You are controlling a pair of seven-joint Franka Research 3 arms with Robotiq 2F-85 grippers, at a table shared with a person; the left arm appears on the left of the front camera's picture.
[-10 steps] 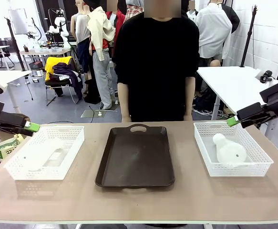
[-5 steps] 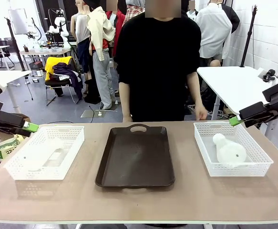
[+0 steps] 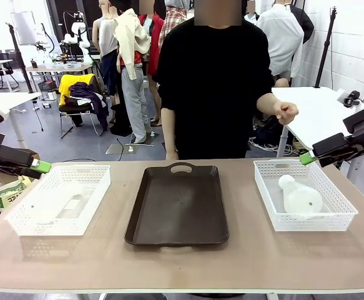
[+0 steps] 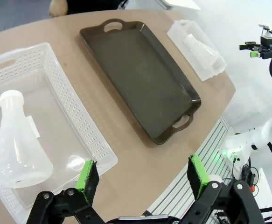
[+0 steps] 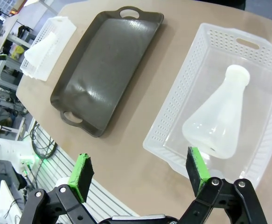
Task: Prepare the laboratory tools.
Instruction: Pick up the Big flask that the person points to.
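Both arms hang at the ends of the counter [image 3: 182, 265], and neither has picked anything up yet. The left gripper [image 4: 142, 173] is empty, fingers spread wide, hovering off the counter's left end just outside the left basket [image 4: 70, 100]. The right gripper [image 5: 139, 170] is likewise spread and empty, up beyond the far right corner of the right basket [image 5: 173, 112]. Each basket holds one flask lying on its side. The left flask [image 4: 19, 140] lies along its basket with the neck toward the person's side and the wide base toward the robot. The right flask [image 5: 219, 126] lies much the same way, neck tipped a little toward the tray [image 3: 177, 206] between the baskets. So each flask sits below and inward of the gripper on its own side, and that arm is plainly the nearer one. From each wrist the flask's long axis runs away from the camera, crosswise to the line between the pads, so I'd guess a reach down and inward could close across it without much wrist turning. The person's hand [image 3: 286, 112] is raised in a loose fist, well above the counter and apart from both baskets.
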